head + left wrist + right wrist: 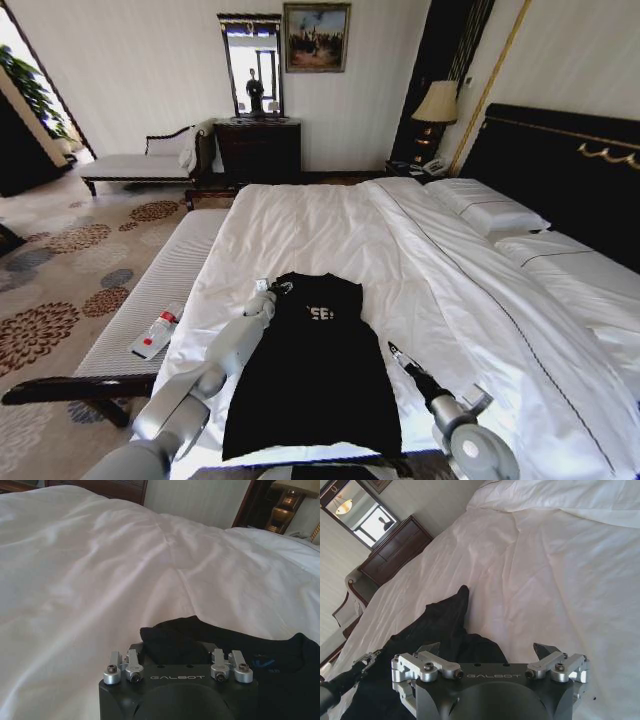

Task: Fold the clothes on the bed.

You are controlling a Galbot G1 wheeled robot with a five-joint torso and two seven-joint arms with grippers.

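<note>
one black t-shirt flat on the white bed, left gripper at its collar, grip unclear, right gripper spread open beside its sleeve

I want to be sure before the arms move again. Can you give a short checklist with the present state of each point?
1. T-shirt lies on the bed, sleeves already folded in: ok.
2. Left gripper at the shirt's collar-end corner: ok.
3. Left gripper holding fabric: cannot tell.
4. Right gripper beside the shirt's other long edge, above the bedding: ok.
5. Right gripper open, nothing between its fingers: ok.
6. Shirt free of large wrinkles: ok.
</note>
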